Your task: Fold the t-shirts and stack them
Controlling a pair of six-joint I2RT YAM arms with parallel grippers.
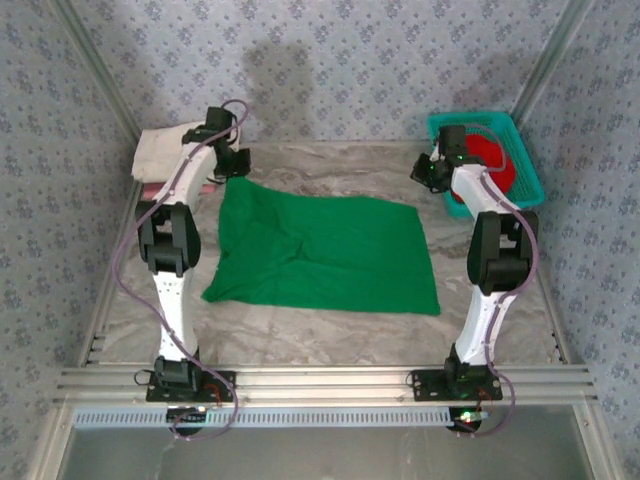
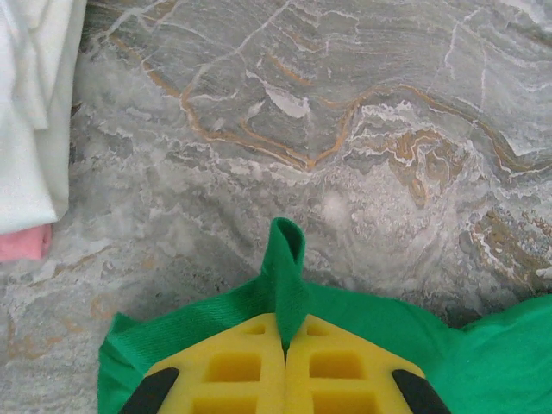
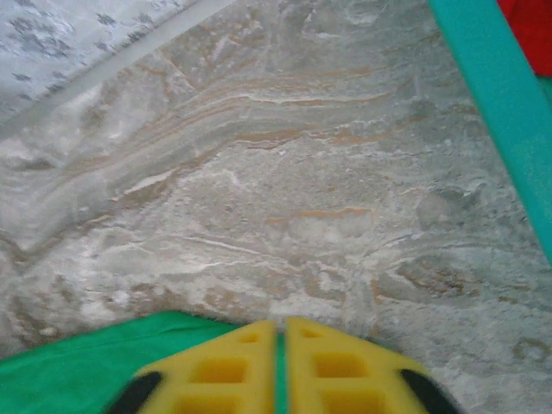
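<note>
Left wrist view: bright green t-shirt, raised fold in pinch of left gripper.

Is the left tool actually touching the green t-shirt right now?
Touching. In the left wrist view, the left tool is shut on a fold of the green t-shirt, which pokes up between its yellow fingers.
</note>
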